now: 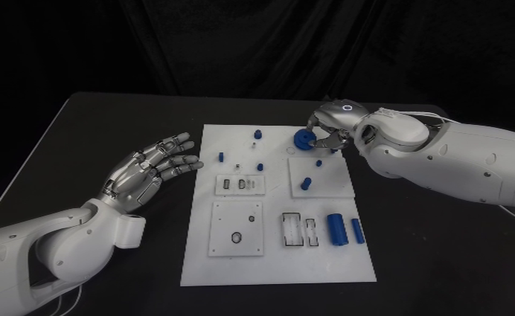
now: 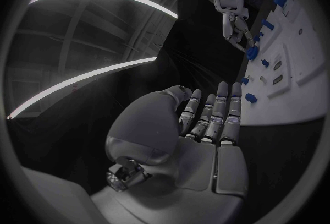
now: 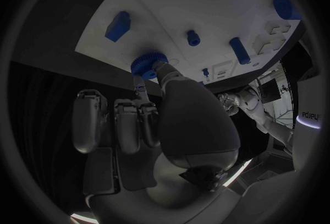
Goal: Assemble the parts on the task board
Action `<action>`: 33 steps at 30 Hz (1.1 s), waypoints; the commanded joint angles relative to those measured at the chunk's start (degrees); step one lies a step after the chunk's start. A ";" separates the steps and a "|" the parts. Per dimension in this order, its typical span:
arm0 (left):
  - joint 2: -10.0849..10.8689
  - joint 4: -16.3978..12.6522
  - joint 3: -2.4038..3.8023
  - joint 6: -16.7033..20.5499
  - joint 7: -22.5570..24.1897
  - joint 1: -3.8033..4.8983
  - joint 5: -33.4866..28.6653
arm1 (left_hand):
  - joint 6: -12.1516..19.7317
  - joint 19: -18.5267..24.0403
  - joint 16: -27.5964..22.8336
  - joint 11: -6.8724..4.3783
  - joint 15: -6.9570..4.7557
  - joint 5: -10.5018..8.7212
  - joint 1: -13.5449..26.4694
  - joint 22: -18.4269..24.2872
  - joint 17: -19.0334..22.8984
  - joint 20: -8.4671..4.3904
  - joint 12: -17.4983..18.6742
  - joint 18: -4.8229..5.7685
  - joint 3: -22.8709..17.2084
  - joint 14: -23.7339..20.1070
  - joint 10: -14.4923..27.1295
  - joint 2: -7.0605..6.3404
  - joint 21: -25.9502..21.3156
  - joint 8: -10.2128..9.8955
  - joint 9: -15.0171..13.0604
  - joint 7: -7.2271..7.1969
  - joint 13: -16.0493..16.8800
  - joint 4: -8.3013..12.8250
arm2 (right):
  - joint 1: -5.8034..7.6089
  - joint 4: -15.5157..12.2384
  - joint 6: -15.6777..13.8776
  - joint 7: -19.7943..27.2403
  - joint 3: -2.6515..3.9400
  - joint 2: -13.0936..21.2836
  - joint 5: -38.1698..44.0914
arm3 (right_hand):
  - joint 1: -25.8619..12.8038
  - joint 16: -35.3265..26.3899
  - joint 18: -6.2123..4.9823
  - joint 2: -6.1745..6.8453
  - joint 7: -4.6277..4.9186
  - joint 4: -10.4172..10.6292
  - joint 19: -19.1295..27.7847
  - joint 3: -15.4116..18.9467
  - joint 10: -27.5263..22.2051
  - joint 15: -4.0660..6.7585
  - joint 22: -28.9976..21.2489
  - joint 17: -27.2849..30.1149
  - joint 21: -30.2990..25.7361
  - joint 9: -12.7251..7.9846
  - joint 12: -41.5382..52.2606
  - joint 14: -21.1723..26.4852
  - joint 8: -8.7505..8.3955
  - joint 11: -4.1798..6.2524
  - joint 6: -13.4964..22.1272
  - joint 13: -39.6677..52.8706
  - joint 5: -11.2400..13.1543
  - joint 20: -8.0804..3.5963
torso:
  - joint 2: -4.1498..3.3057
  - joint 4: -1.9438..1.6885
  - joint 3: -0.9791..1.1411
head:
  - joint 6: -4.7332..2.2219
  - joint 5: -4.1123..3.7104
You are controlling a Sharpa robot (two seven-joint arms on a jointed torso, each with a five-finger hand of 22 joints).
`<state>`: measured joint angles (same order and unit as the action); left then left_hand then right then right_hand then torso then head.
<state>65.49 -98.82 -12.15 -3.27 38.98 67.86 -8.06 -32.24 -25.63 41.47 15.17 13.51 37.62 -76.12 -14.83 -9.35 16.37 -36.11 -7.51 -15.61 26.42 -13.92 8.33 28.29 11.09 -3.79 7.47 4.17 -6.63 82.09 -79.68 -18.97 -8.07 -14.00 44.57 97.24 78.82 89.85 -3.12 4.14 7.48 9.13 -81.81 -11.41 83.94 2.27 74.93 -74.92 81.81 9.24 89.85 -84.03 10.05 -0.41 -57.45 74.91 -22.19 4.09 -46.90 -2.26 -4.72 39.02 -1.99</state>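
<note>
Blue parts [image 1: 336, 229] scattered — on white task board [image 1: 277, 265]

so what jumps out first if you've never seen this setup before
The right hand pinches a round blue part at the far edge of the white task board. The left hand hovers open beside the board's left edge, holding nothing. Two blue cylinders lie near the board's right side.

Left hand [image 2: 206, 125] empty, fingers straight and slightly apart, pointing toward white task board [image 2: 302, 64] edge; beyond, right hand [image 2: 237, 28] pinches blue round part [image 2: 252, 52] at the board; small blue parts [image 2: 250, 98] nearby.
</note>
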 commanded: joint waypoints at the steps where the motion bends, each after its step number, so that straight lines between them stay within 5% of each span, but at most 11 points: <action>1: -0.01 -0.20 0.03 -0.53 3.69 -0.05 -0.19 | 0.22 0.36 0.33 0.29 -0.01 0.02 0.55 0.09 0.09 -0.11 -0.28 0.64 -0.36 -0.36 -0.07 0.06 -0.26 -0.26 0.08 0.40 0.05 0.03 | 0.13 -0.52 -0.82 -0.88 0.03 0.16 0.27 | -0.50 0.15 0.33 -0.02 -2.93 -0.08 -0.19 0.09 6.06 0.50 9.02 -15.08 -0.08 3.97 0.15 -5.97 -0.43 0.32 -2.70 15.09 0.20 -0.34 | 0.01 -0.01 -0.05 | 0.05 0.08; 23: -0.11 -0.04 0.03 -0.50 3.15 -0.05 -0.19 | 0.27 0.41 0.35 0.33 0.01 -0.02 0.66 0.10 0.11 -0.10 -0.28 0.66 -0.40 -0.43 -0.03 -0.03 -0.28 -0.28 0.08 0.45 0.05 0.09 | 0.16 -2.03 -2.87 -0.62 0.03 -0.89 0.27 | -0.87 0.15 0.36 -0.02 -2.67 0.14 -0.28 0.08 6.06 0.37 9.11 -15.08 -0.05 4.20 0.15 -5.97 -0.73 0.12 -2.29 15.09 1.21 -0.28 | -0.06 -0.04 0.04 | 0.03 0.15; 28: -0.18 -0.01 0.03 -0.53 3.02 -0.05 -0.19 | 0.25 0.43 0.34 0.33 0.02 -0.03 0.69 0.11 0.12 -0.10 -0.29 0.66 -0.41 -0.46 -0.02 -0.06 -0.29 -0.28 0.08 0.46 0.04 0.10 | 0.16 -1.88 -0.63 -1.51 0.03 -1.49 0.27 | -0.84 0.15 0.35 -0.02 -2.66 0.11 -0.25 0.05 6.06 0.35 9.09 -15.08 -0.08 4.22 0.15 -5.97 -0.78 0.11 -2.22 15.09 1.31 -0.27 | -0.05 -0.05 0.01 | 0.12 0.05; 33: -0.29 0.11 0.03 -0.60 2.95 -0.05 -0.19 | 0.23 0.44 0.34 0.34 0.02 -0.04 0.70 0.11 0.13 -0.10 -0.29 0.67 -0.41 -0.47 -0.01 -0.07 -0.29 -0.27 0.08 0.47 0.04 0.11 | 0.15 -1.79 1.19 -2.77 0.03 -1.84 0.27 | -1.49 0.15 -0.09 0.35 -1.46 0.52 1.23 0.15 6.06 -0.51 8.12 -15.08 -1.79 4.14 0.15 -5.97 -2.57 -1.03 0.35 15.09 4.72 0.40 | -0.02 -0.05 -0.01 | 0.16 -0.05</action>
<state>65.29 -98.65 -12.15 -3.26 38.99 67.85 -8.07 -32.04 -25.63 41.47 15.17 13.51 37.62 -76.12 -14.79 -9.30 16.37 -36.11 -7.51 -15.77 26.42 -13.93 8.33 28.29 11.09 -3.79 7.67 4.17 -6.47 82.14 -81.46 -19.59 -8.69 -13.99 42.74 97.25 77.55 89.85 -3.12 4.44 6.01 9.42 -80.75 -11.13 83.98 2.04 74.91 -74.91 80.08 13.41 89.85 -84.00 7.56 -1.29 -57.25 74.91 -17.56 4.53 -46.94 -2.30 -4.70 39.16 -1.99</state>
